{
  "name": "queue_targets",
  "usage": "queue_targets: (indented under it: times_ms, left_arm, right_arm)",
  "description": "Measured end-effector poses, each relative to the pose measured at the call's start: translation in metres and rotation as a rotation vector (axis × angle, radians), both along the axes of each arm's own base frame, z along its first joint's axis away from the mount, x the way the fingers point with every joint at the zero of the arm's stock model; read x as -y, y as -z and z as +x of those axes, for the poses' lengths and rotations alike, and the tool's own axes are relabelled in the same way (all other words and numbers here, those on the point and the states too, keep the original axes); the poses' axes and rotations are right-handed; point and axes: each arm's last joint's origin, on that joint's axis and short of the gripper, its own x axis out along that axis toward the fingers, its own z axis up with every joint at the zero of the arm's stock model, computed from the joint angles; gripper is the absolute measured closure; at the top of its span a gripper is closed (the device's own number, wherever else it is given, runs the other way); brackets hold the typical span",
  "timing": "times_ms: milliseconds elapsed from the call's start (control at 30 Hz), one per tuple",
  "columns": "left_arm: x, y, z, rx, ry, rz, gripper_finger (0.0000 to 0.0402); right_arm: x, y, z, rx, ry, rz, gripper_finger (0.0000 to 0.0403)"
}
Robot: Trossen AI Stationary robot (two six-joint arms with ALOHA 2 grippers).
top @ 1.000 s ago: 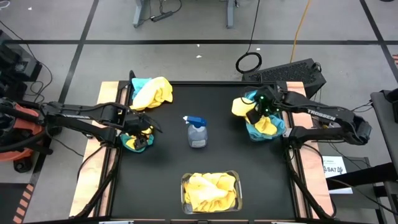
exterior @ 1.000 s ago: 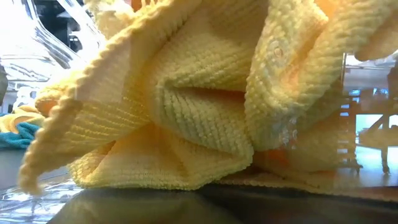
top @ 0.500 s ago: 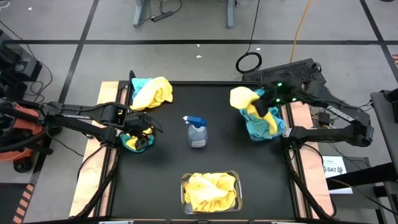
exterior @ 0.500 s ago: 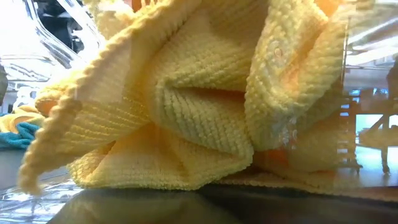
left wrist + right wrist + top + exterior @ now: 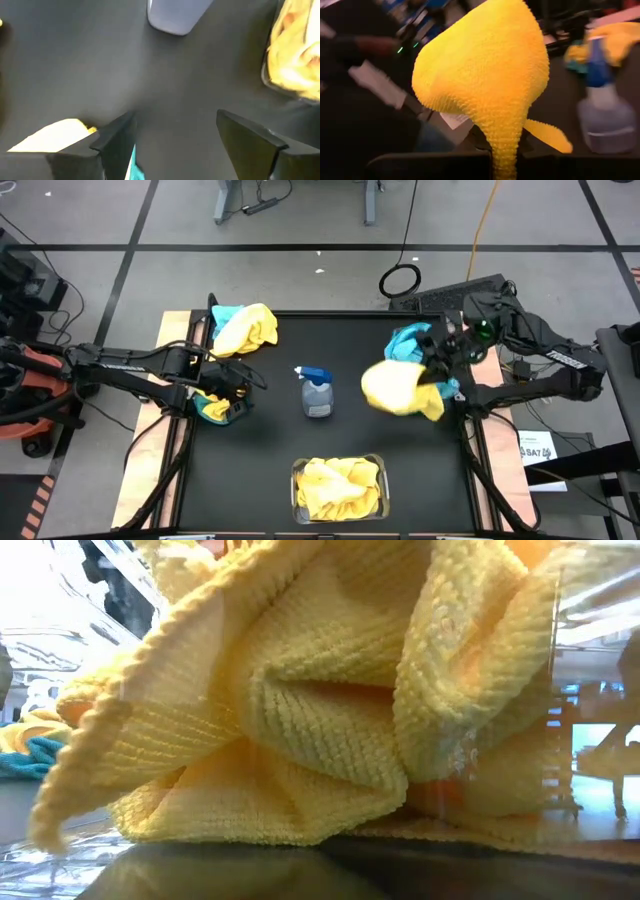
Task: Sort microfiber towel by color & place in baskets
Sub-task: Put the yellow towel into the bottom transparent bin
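My right gripper [image 5: 432,368] is shut on a bright yellow microfiber towel [image 5: 395,388], held above the table's right half beside a teal towel pile [image 5: 410,345]. My left gripper [image 5: 237,385] stands open over a small yellow-and-teal towel heap [image 5: 215,407] at the table's left; its fingers [image 5: 116,142] have bare table between them. A clear basket [image 5: 298,470] at the near edge holds yellow towels [image 5: 338,488], which fill the low view [image 5: 320,710]. More yellow and teal towels [image 5: 243,328] lie at the far left. My right gripper pinches a narrow gathered part of the yellow towel [image 5: 504,147] between its two fingers, which reach in from the table's right side. The rest of the towel [image 5: 485,75] balloons out beyond the fingertips, lifted clear of the table and the teal pile.
A clear spray bottle with a blue trigger [image 5: 317,392] stands upright at the table's middle, between both arms and left of the carried towel. Wooden strips [image 5: 170,330] border the black table at left and right. A dark case [image 5: 470,295] lies beyond the far right corner.
My right gripper has taken hold of a yellow towel on the right pile and lifted it clear, leaving the teal towels there. It has then swung the towel from the pile's far side toward the near edge and the table's middle.
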Motion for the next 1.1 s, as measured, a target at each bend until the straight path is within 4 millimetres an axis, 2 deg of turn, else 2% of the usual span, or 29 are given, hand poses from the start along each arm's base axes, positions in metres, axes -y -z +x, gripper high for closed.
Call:
queue_targets:
  times_ms: [433,633,733,933,1033,1100]
  left_arm:
    - [-0.001,-0.003,0.005,0.064,-0.096,-0.012,0.0124]
    - [-0.002,-0.003,0.005,0.065,-0.111,0.020,0.0124]
    - [-0.002,-0.003,0.005,0.062,-0.086,0.038,0.0124]
    - [-0.002,-0.001,0.002,0.022,0.010,0.093,0.0124]
    - [-0.002,0.001,-0.001,-0.015,0.033,0.107,0.0124]
    - [-0.002,0.001,-0.002,-0.023,0.034,0.108,0.0124]
  right_arm:
    - [-0.056,-0.001,0.044,0.205,-0.363,-0.101,0.0402]
    - [-0.085,0.005,0.069,0.273,-0.471,-0.105,0.0403]
    - [-0.102,0.010,0.085,0.299,-0.465,-0.092,0.0403]
    - [-0.138,0.031,0.125,0.350,-0.446,-0.086,0.0403]
    - [-0.154,0.048,0.147,0.361,-0.457,-0.083,0.0403]
    - [-0.161,0.065,0.160,0.305,-0.452,-0.082,0.0403]
